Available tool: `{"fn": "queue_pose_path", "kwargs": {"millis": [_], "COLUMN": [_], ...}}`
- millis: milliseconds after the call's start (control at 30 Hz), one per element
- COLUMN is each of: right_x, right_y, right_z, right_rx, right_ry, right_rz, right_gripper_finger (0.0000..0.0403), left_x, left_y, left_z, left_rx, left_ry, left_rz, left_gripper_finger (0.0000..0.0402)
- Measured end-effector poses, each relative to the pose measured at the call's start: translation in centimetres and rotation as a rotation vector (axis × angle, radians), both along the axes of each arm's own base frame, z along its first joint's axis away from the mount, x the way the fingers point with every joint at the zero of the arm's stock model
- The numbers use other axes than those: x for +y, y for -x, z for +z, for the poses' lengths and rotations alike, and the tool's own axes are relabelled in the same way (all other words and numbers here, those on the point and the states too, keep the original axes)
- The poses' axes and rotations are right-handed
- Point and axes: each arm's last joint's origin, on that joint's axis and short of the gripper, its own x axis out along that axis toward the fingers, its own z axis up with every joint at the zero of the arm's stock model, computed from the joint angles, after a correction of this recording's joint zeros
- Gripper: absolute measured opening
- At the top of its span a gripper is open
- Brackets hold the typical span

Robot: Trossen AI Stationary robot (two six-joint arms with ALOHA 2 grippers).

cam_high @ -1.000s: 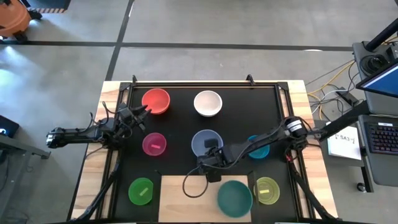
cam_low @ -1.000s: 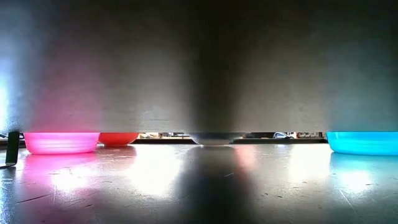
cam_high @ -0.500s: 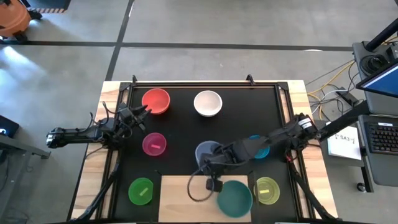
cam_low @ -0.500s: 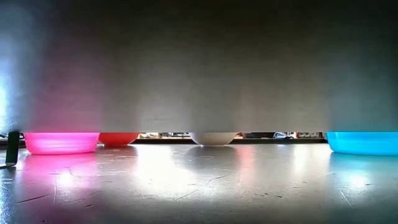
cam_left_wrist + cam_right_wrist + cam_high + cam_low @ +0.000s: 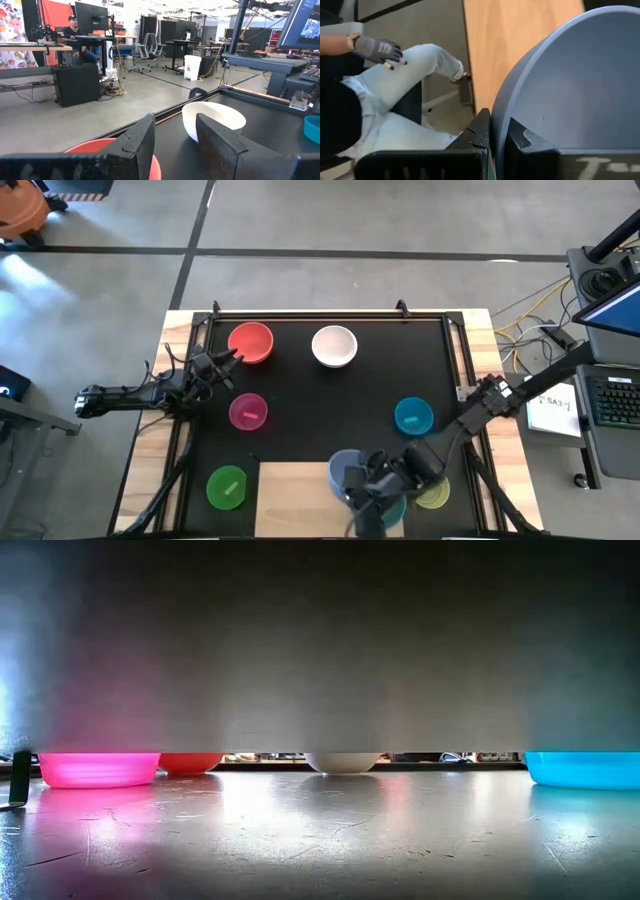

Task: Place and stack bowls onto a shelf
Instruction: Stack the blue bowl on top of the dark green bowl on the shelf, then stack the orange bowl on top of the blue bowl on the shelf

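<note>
My right gripper (image 5: 358, 481) is shut on the grey-blue bowl (image 5: 345, 469), over the light-wood shelf (image 5: 295, 495) at the table's near edge. The teal bowl (image 5: 395, 507) sits on the shelf, mostly hidden under that arm. The yellow-green bowl (image 5: 437, 496) lies beside the shelf and the green one (image 5: 227, 485) left of it. Red (image 5: 250, 341), white (image 5: 334, 346), magenta (image 5: 248, 411) and cyan (image 5: 413, 417) bowls rest on the black mat. My left gripper (image 5: 232, 358) waits open beside the red bowl. My right gripper pinches the grey-blue bowl's wall at the rim (image 5: 496, 112), one finger (image 5: 522, 141) inside the bowl and the other (image 5: 479, 131) outside. The arm slants in from the table's far right. The bowl overlaps the teal bowl from above; I cannot tell whether they touch.
A person sits just beyond the near edge, with a light trouser leg (image 5: 415, 65) and a gloved hand (image 5: 376, 49) in the right wrist view. The left wrist view shows the red bowl (image 5: 95, 147) and the white bowl (image 5: 212, 120) ahead of the open fingers.
My right gripper has carried the grey-blue bowl from the middle of the mat toward the table's near edge, over the shelf and up to the teal bowl. The arm now stretches farther toward the near edge. The cyan bowl, partly hidden by the arm before, now shows whole.
</note>
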Motion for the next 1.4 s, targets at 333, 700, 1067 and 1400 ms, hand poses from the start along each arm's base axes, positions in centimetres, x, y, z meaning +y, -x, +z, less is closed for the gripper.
{"fn": "queue_pose_path", "kwargs": {"millis": [333, 700, 1067, 1400], "right_x": [2.7, 3.7, 3.8, 4.1], "right_y": [2.5, 2.9, 2.9, 3.1], "right_z": [-0.7, -2.8, -2.8, -1.0], "right_rx": [0.09, 0.163, 0.149, 0.15], "right_ry": [0.029, 0.107, 0.123, 0.025], "right_rz": [0.051, 0.093, 0.131, 0.215], "right_gripper_finger": [0.0009, 0.0009, 0.0083, 0.0124], "left_x": [0.0, 0.0, 0.0, 0.0], "left_y": [0.0, 0.0, 0.0, 0.0], "left_z": [0.0, 0.0, 0.0, 0.0], "left_rx": [0.0, 0.001, 0.001, 0.001], "left_ry": [0.0, 0.0, 0.0, 0.0], "left_rz": [0.0, 0.0, 0.001, 0.001], "left_gripper_finger": [0.0126, 0.0126, 0.0126, 0.0126]}}
